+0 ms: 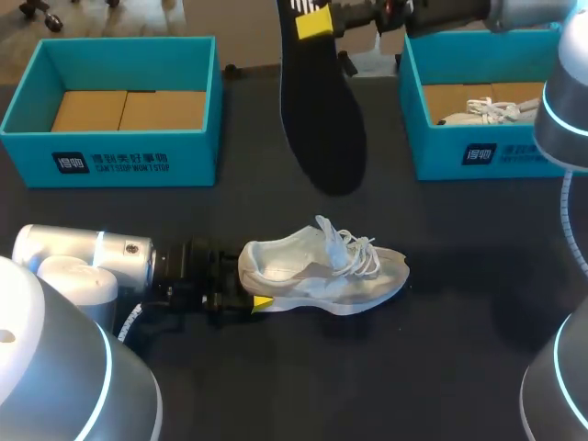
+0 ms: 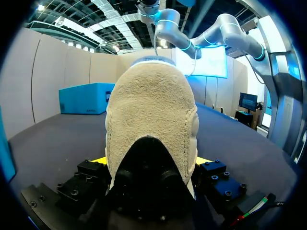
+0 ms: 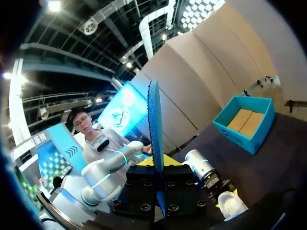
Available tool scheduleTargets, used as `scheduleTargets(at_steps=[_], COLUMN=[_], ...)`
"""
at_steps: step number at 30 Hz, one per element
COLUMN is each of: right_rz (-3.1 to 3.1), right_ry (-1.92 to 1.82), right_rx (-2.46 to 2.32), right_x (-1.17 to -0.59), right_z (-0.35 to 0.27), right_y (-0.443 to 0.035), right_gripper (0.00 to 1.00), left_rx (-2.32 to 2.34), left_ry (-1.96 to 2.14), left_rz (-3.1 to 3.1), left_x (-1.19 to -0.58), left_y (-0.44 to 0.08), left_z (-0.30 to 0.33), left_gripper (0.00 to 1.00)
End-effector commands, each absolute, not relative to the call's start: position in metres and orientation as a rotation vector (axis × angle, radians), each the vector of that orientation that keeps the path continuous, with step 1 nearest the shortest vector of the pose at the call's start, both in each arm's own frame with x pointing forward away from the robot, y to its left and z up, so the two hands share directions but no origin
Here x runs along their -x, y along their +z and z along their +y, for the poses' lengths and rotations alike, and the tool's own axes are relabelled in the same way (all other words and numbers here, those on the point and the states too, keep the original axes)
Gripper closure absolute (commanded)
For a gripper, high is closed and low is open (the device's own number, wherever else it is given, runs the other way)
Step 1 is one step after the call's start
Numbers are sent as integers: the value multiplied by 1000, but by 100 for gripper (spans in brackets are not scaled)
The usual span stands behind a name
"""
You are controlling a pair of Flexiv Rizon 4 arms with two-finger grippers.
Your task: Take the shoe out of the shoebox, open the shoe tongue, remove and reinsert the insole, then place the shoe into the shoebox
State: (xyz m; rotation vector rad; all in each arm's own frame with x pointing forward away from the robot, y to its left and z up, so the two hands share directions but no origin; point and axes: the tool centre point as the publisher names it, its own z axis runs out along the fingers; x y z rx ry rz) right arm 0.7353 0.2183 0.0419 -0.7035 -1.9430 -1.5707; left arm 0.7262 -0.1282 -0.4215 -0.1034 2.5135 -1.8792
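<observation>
A white lace-up shoe (image 1: 322, 271) lies on its sole on the dark table, toe to the right. My left gripper (image 1: 250, 280) is at its heel, one yellow-tipped finger on each side of it. In the left wrist view the fuzzy heel (image 2: 151, 110) fills the gap between the fingers (image 2: 205, 161) of the left gripper (image 2: 151, 160) and both press against it. My right gripper (image 1: 317, 23) is raised over the far middle of the table, shut on the top end of a black insole (image 1: 322, 119) that hangs down. The right wrist view has the insole (image 3: 154, 139) edge-on in the right gripper (image 3: 156, 165).
A teal shoebox (image 1: 119, 161) with a bare cardboard floor stands at the far left. A second teal shoebox (image 1: 478, 152) at the far right holds another white shoe (image 1: 487, 110). My right arm's links rise along the right edge.
</observation>
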Motion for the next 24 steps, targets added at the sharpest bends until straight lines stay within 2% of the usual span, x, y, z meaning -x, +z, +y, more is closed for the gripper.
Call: scheduleTargets(at_steps=[1,12,24], right_rz=[-1962,-1983,-1983], right_ry=[-1558,-1540,-1540], right_rx=[758,840,840], right_x=[-714,-674,-674], right_z=[217,213,213], right_y=[39,38,38], right_gripper=[100,100,100], left_rx=[102,102,102], left_ry=[-1876,-1876,-1876], left_rz=[2516,2516,2516], left_x=[-726,-726,-726], left_y=[-421,-421,-421], left_z=[-129,-129,-129], left_gripper=[100,100,100])
